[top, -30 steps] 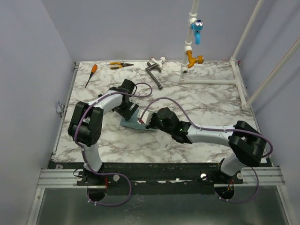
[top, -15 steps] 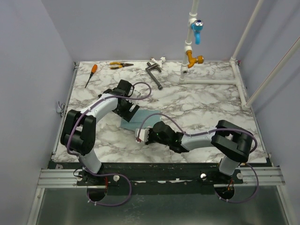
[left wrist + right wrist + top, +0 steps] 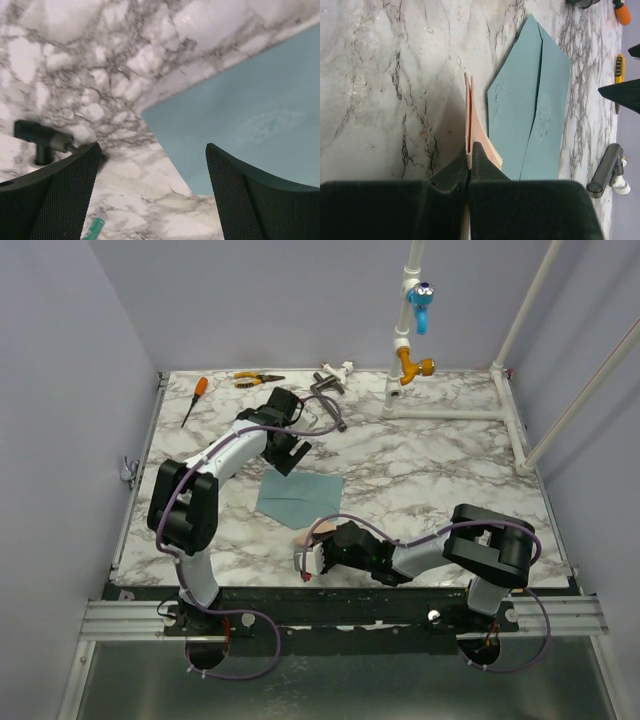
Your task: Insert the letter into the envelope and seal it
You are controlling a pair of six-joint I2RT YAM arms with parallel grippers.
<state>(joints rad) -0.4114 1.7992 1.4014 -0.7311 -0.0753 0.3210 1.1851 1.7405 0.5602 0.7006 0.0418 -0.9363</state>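
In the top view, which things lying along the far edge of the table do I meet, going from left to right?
Orange-handled screwdriver → yellow pliers → grey metal bar → brass valve.

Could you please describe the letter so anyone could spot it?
On the marble table, look near the front edge, beside the flat teal-blue paper envelope. The letter is the only peach paper sheet, pinched in the right gripper.

I see the teal-blue envelope (image 3: 300,500) lying flat on the marble worktop (image 3: 450,470), one crease running along its length. The pale peach letter (image 3: 469,120) stands edge-on, pinched in my right tool (image 3: 470,152), just beside the envelope's near side
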